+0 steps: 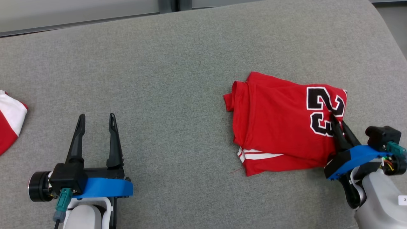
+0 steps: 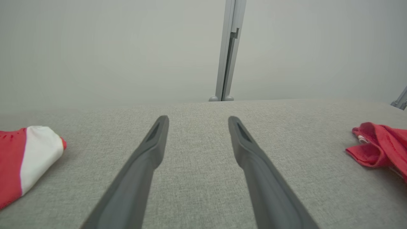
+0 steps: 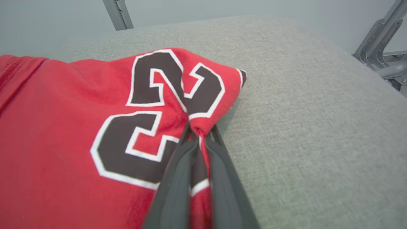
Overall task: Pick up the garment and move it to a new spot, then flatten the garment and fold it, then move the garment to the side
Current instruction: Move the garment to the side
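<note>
Black white-edged number "23" (image 1: 325,110) was printed on the folded red fabric jersey (image 1: 276,127), at 3 o'clock in head view, digits sideways. Small white sticker (image 1: 403,199) on pale forearm (image 1: 378,197), 4 o'clock, was cut off; only "3" read.

- Looks like a lab or test room.
- The desk (image 1: 190,47) is a broad slab covered in plain grey cloth.
- Behind it stand bare pale wall panels (image 2: 95,47) joined by a metal post (image 2: 229,51).
- Grey metal framing (image 3: 375,35) stands past its edge.
</note>
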{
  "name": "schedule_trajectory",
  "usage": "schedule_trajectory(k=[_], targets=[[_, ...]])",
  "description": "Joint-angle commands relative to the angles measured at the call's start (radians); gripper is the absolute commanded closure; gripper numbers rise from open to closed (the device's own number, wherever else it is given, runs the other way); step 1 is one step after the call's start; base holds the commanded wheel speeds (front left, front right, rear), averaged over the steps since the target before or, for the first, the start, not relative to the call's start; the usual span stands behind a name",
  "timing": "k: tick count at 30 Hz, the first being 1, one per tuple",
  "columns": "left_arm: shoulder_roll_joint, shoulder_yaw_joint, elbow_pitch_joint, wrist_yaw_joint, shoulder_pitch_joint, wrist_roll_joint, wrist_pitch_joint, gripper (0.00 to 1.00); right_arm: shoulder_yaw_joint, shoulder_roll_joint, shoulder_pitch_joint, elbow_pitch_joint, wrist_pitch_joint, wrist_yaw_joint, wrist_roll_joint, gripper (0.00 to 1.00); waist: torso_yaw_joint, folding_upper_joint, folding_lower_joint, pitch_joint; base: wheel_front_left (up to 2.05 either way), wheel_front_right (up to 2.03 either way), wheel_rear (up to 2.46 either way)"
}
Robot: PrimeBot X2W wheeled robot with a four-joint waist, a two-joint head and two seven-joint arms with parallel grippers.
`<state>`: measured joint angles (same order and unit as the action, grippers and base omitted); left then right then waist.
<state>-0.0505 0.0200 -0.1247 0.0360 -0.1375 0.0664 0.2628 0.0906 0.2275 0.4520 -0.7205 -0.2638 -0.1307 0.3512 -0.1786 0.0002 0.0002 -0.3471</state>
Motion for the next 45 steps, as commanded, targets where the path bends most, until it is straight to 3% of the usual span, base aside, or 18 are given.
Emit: schedule_trajectory(k=[1,7,12,17,28,37,38,39,40,45], targets=[[0.000,-0.001,0.006,0.003,-0.016,-0.008,0.002,0.00,-0.004,-0.001,0.026,0.012,-0.001,0.000,-0.009,1.00,0.004,-0.0002,-0.0002,-0.004,0.00,0.00,0.00],[0.000,-0.007,0.026,0.007,-0.035,-0.016,0.002,0.00,0.046,0.030,0.114,0.042,-0.001,0.000,-0.058,1.00,0.023,-0.0002,-0.0002,-0.031,0.00,0.00,0.00],[-0.006,-0.014,0.053,0.011,-0.061,-0.032,0.002,0.00,0.087,0.094,0.259,0.013,-0.001,0.000,-0.079,1.00,0.045,-0.0002,-0.0002,-0.086,0.00,0.00,0.00],[-0.019,-0.022,0.090,0.014,-0.088,-0.044,0.002,0.00,0.111,0.174,0.410,-0.056,-0.001,0.000,-0.093,1.00,0.057,-0.0002,-0.0002,-0.149,0.00,0.00,0.00],[-0.036,-0.024,0.154,0.007,-0.122,-0.062,0.002,0.00,0.054,0.335,0.605,-0.260,-0.001,0.000,-0.107,1.00,0.067,-0.0002,-0.0002,-0.241,0.00,0.00,0.00],[-0.047,-0.027,0.175,-0.008,-0.121,-0.067,0.002,0.00,0.056,0.349,0.664,-0.311,-0.001,0.000,-0.139,1.00,0.041,-0.0002,-0.0002,-0.270,0.00,0.00,0.00],[-0.047,-0.025,0.174,-0.008,-0.123,-0.067,0.002,0.00,0.055,0.348,0.668,-0.316,-0.001,0.000,-0.142,0.97,0.040,-0.0002,-0.0002,-0.271,0.00,0.00,0.00],[-0.047,-0.023,0.173,-0.008,-0.125,-0.067,0.002,0.00,0.053,0.349,0.673,-0.317,-0.001,0.000,-0.146,0.53,0.040,-0.0002,-0.0002,-0.272,0.00,0.00,0.00],[-0.047,-0.021,0.170,-0.008,-0.127,-0.067,0.002,0.00,0.049,0.349,0.674,-0.318,-0.001,0.000,-0.151,0.00,0.041,-0.0002,-0.0002,-0.271,0.00,0.00,0.00],[-0.045,-0.024,0.155,-0.010,-0.114,-0.055,0.002,0.00,0.002,0.342,0.654,-0.292,-0.001,0.000,-0.166,0.00,0.048,-0.0002,-0.0002,-0.234,0.00,0.00,0.00]])
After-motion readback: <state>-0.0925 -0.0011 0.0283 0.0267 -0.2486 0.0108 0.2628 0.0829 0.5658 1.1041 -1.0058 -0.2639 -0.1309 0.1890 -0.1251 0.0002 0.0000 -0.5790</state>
